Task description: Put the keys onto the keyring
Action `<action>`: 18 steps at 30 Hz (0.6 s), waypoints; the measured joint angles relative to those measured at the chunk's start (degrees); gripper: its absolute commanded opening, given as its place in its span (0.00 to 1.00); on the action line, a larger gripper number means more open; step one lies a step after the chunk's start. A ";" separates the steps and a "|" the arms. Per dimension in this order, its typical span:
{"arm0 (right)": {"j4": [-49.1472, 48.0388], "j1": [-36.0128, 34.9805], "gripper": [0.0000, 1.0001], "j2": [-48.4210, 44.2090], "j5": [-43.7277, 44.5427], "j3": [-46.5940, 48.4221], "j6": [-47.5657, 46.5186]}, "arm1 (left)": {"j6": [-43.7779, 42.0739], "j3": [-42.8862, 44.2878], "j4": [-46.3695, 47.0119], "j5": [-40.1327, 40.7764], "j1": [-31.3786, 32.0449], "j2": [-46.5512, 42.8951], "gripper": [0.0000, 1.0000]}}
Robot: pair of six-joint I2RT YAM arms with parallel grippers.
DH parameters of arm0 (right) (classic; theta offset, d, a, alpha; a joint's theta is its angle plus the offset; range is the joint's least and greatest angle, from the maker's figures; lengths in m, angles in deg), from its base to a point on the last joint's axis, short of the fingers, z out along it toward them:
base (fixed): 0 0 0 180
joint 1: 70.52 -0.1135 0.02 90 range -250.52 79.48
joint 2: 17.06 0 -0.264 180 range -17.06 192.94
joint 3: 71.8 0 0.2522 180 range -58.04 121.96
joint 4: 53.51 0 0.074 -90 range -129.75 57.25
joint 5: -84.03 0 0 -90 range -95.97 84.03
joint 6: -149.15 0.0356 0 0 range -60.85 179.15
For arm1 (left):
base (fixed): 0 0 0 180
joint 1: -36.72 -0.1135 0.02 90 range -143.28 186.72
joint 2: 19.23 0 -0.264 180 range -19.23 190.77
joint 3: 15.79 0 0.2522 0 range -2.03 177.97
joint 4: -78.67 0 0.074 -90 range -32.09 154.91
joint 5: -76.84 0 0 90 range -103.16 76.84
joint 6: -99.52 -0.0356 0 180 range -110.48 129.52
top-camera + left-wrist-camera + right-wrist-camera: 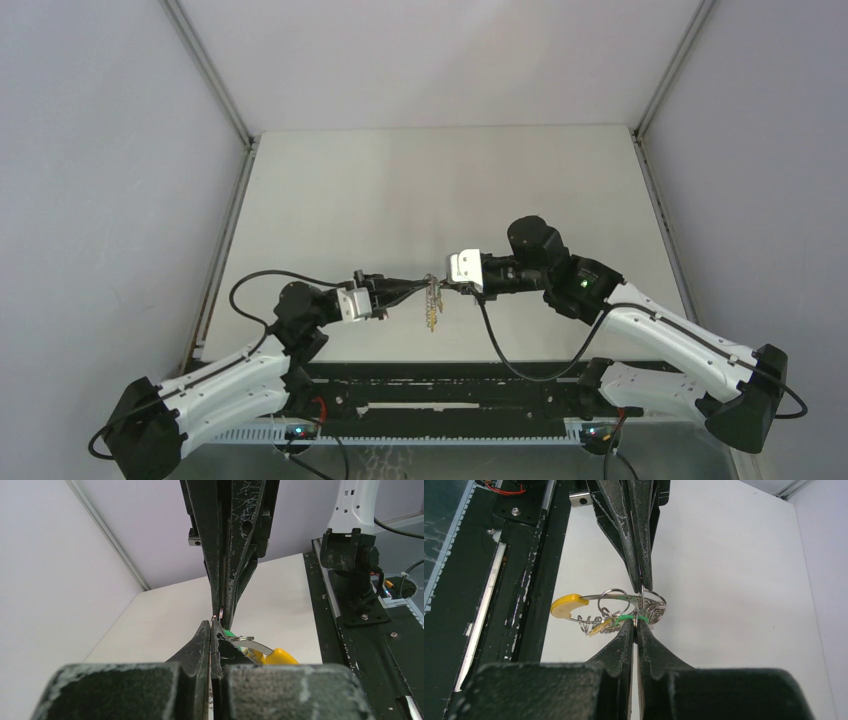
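Left claw [212, 630]: pinched fully shut on the thin rim of the keyring [660, 600], tip to tip with the other claw
Right claw [636, 627]: also closed tight, on the thin rim of the keyring, as far as its own view shows
Where: ring and keys hang in the air between both claws, above the table [400, 190]
Done: yellow key [569, 605] dangles with the ring — probably threaded, not certain
To do: green key looks mid-threading — get it fully onto the ring

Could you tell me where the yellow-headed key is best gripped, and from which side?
Probably by its yellow plastic head: it juts out from the keyring, clear of the left pincer and right pincer, so approach from that free side, pinching its flat faces.
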 measured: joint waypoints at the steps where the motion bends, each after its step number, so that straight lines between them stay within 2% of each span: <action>1: 0.00 0.00 0.00 0.00 -0.02 0.00 0.00 | 0.04 0.00 0.00 0.00 0.00 0.00 0.00; 18: -0.11 0.85 0.00 -0.87 -0.26 -0.63 0.28 | 0.17 0.00 0.79 0.00 0.00 -0.17 0.00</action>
